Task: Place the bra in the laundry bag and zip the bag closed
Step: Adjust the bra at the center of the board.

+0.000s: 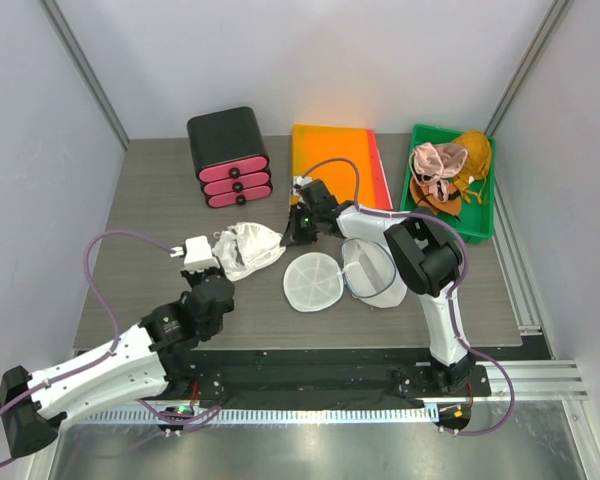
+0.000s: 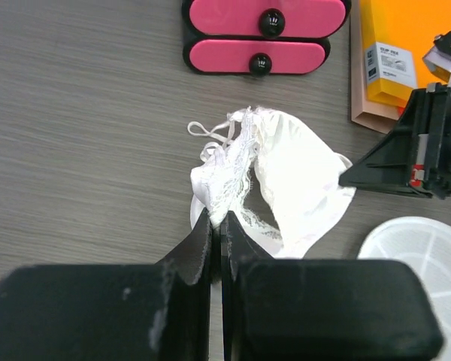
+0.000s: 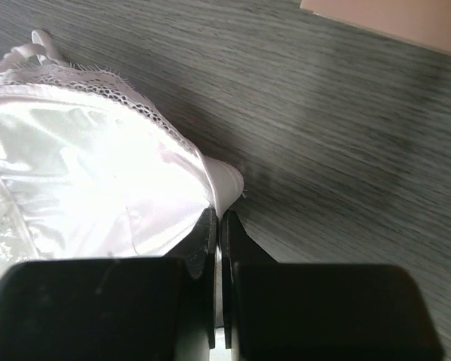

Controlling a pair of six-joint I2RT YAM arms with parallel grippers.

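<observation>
The left claw [image 2: 216, 219] is pinched tight on the lace edge of the white bra [image 2: 293, 177], which spreads ahead of it on the tabletop [image 2: 83, 150]. The right claw [image 3: 216, 216] is closed on the bra's opposite edge. The laundry bag [image 1: 313, 283] lies open to the right of the left claw.

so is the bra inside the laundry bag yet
No, the bra lies on the table, left of the open laundry bag.
</observation>
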